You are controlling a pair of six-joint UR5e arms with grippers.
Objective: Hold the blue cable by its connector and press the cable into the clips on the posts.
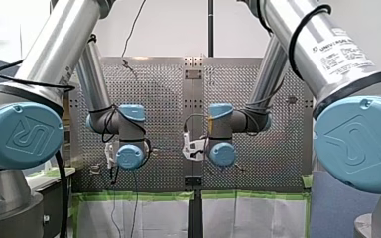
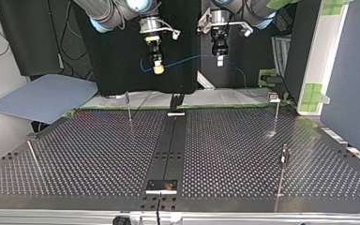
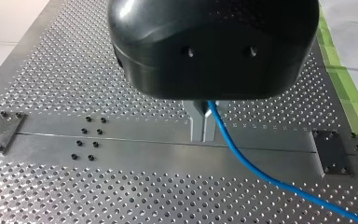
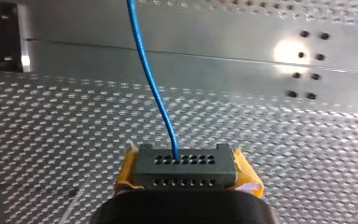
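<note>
One blue cable [image 4: 153,88], off the bench and strung in the air between both arms. Its connector [image 4: 185,165], a dark block with rows of holes, sits clamped between the yellow pads [image 4: 246,176] of my right gripper [image 2: 158,68]; jaws closed on it. The cable leaves the connector's face straight ahead of that gripper.

Further along, my left gripper [image 2: 220,60] pinches the cable itself: metal fingers [image 3: 196,123] together, the blue line passing between them and trailing off to one side.

Top view: the held span runs crosswise, roughly level, with a slack loop near the connector end. Long axis side to side in that view.

Posts stand below and nearer that camera. A thin post [image 2: 129,107] is at that view's left, on the connector's side, with my right arm the nearer. A clipped post [image 2: 276,115] is at its right, with my left arm the nearer. A third post [image 2: 281,173] stands closer to the camera.

Judgement: the span is well above the clips and must descend towards them, kept taut. Perforated bench [image 2: 98,154] underneath.
</note>
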